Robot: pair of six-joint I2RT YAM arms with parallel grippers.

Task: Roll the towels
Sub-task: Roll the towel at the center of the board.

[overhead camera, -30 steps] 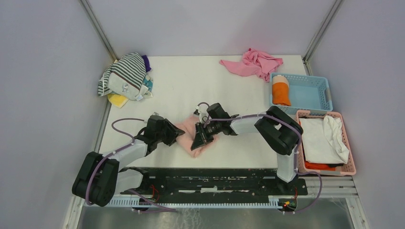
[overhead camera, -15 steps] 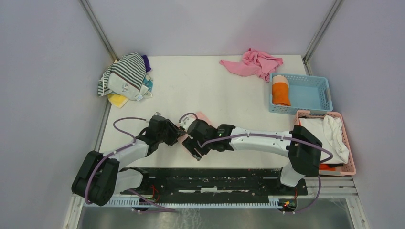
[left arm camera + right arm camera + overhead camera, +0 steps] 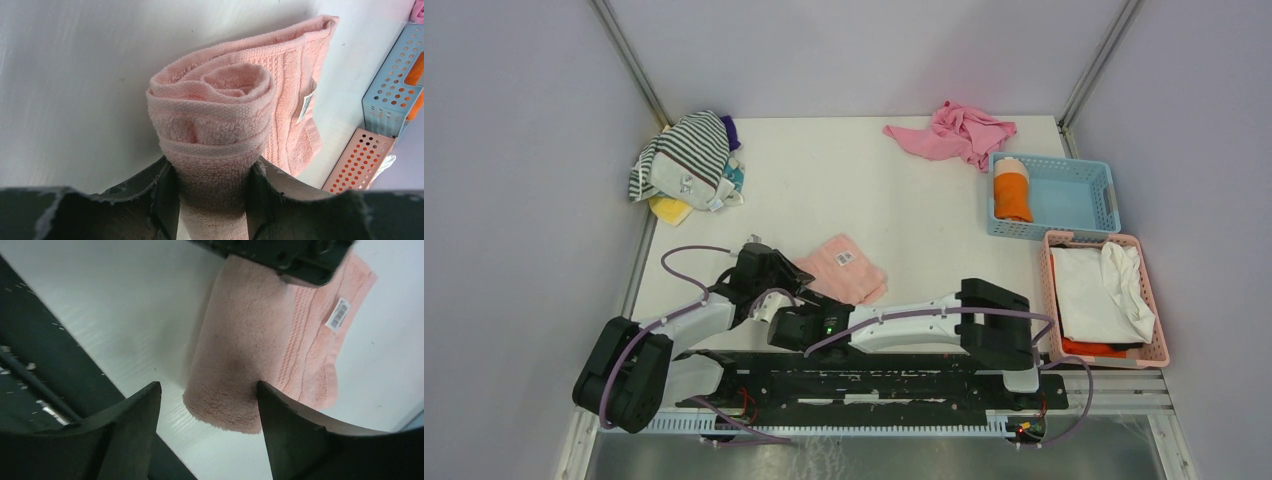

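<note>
A pale pink towel (image 3: pixel 842 266) lies near the table's front, rolled at its near-left end and flat beyond, with a white label (image 3: pixel 845 258) showing. In the left wrist view the roll (image 3: pixel 215 115) sits between the jaws of my left gripper (image 3: pixel 212 187), which is shut on it. My right gripper (image 3: pixel 207 386) stands open at the roll's near end (image 3: pixel 235 365), its fingers not touching the cloth. From above, the right gripper (image 3: pixel 786 312) is just in front of the left gripper (image 3: pixel 786 284). An orange towel (image 3: pixel 1012 190) lies rolled in the blue basket (image 3: pixel 1074 205).
A striped pile of cloths (image 3: pixel 684 160) sits at the back left and a crumpled pink cloth (image 3: pixel 954 130) at the back. A pink basket (image 3: pixel 1052 300) with white cloths stands at the right edge. The black base plate (image 3: pixel 874 375) runs along the near edge.
My right gripper has opened, left the towel's top and swung left toward the near edge. The towel's flat part with its label is now uncovered. The left gripper keeps its hold.
</note>
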